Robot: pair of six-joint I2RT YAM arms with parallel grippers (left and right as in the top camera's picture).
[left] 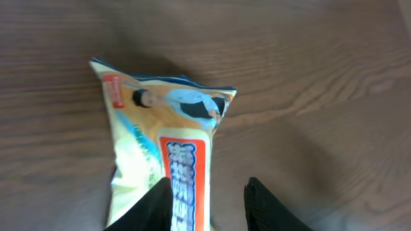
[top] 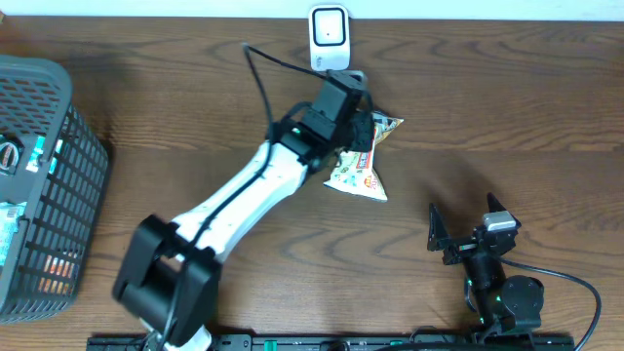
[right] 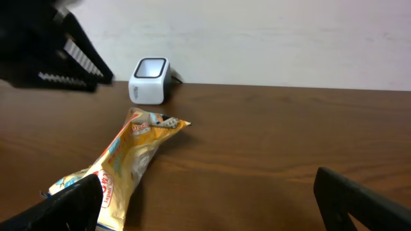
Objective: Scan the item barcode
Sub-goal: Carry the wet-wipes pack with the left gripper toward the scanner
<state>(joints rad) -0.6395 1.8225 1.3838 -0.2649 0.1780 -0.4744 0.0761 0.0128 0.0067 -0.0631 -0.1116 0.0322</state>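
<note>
The item is a yellow snack bag (top: 359,175) with a red label, lying flat on the wooden table just in front of the white barcode scanner (top: 329,39). My left gripper (top: 356,132) hangs over the bag's far end. In the left wrist view the bag (left: 160,135) reaches between the fingers of the left gripper (left: 209,183): one finger lies over its edge, the other stands apart from it, so the jaws are open. The right gripper (top: 466,222) rests wide open near the front right, away from the bag (right: 122,167). No barcode shows on the bag.
A grey mesh basket (top: 39,175) holding several packaged goods stands at the table's left edge. The scanner (right: 149,80) sits against the back wall with its cable trailing behind it. Bare wood lies between the bag and the right gripper (right: 205,183).
</note>
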